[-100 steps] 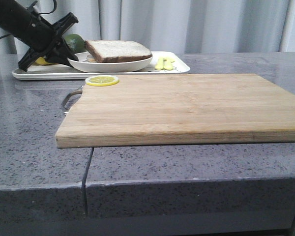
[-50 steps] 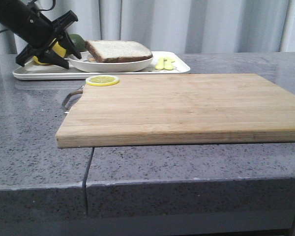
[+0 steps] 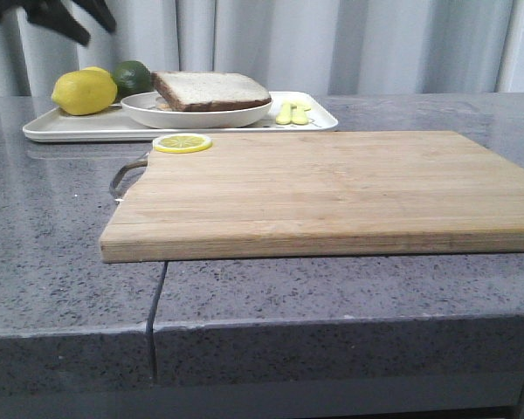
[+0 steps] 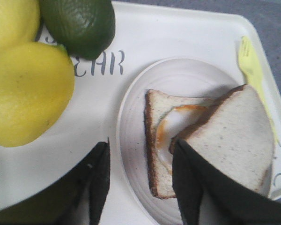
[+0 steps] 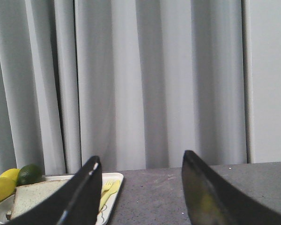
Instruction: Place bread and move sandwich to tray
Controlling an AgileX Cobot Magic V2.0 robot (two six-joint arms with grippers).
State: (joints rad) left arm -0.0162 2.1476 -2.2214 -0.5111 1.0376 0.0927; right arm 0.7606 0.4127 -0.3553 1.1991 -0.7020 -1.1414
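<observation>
The sandwich (image 3: 211, 90) sits on its round white plate (image 3: 196, 114), and the plate rests on the white tray (image 3: 87, 127) at the far left of the desk (image 3: 52, 253). In my left wrist view the top bread (image 4: 234, 136) lies skewed across the lower slice, so the white egg (image 4: 171, 129) with its orange rim shows between them. A yellow fork (image 4: 253, 70) lies on the tray just beside the plate. On the plate's other side the tray holds two yellow lemons (image 3: 84, 92) and a dark green lime (image 3: 133, 77), the fruits touching.

My left jaws (image 4: 140, 183) hang above the tray with nothing between them, about half open; one finger is over the plate's edge, the other over the top slice. From the front they show only as a dark shape at the upper left corner, clear of the fruit.

My right jaws (image 5: 140, 192) are also about half open and empty, held up well away from the tray, with the grey curtain behind them.

Nearer the front, a bamboo cutting board (image 3: 332, 188) lies flat on the desk, just beside the tray. A lemon slice (image 3: 182, 142) rests on its far left corner, above the metal handle (image 3: 127, 175).
</observation>
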